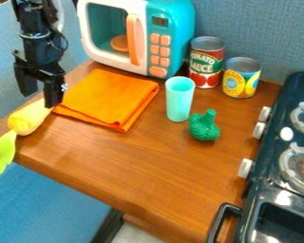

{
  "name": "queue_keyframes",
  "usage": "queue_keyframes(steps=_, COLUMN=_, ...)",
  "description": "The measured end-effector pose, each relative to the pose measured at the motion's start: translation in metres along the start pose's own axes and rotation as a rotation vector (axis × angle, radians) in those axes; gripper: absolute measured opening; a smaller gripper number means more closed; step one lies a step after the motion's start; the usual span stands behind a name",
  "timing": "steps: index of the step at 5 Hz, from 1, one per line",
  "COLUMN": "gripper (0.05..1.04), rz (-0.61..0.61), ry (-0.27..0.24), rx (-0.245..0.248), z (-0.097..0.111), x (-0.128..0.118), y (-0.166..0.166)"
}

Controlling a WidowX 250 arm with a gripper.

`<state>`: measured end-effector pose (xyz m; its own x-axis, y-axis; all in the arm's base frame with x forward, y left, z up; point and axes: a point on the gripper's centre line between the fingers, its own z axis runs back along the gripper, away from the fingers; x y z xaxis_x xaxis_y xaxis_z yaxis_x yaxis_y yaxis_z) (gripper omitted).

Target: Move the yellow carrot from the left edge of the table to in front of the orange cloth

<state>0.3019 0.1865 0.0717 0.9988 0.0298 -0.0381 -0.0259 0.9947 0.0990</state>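
Yellow-green toy (29, 117) below parted claw (40, 100)

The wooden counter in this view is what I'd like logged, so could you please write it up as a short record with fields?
Surface: brown wooden counter
Gripper: black, open, above the upper end of a yellow toy vegetable with a light-green stem; contact unclear
Cloth: orange, folded
Cup: pale turquoise, upright
Beside cup: green toy broccoli
Behind cup: red-labelled can, yellow-labelled can
Back: turquoise-and-white toy microwave
Right: black toy stove

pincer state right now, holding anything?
Pincer: open, fingers apart, not clamped on anything; above the yellow toy, contact can't be told.
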Motion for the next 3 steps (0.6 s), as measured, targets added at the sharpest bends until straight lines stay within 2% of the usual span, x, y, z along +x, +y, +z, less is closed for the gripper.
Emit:
queue_keyframes(steps=1, gripper=1.004, rz=0.055, ry=0.006, rx=-0.005, z=-0.004, x=0.004, y=0.019)
queue_keyframes(steps=2, gripper=1.004, rz=0.078, ry=0.035, rx=0.011, z=-0.007, x=0.007, y=0.028)
queue_keyframes(steps=3, gripper=1.004, rz=0.102, ry=0.072, rx=0.000, z=-0.020, x=0.004, y=0.029)
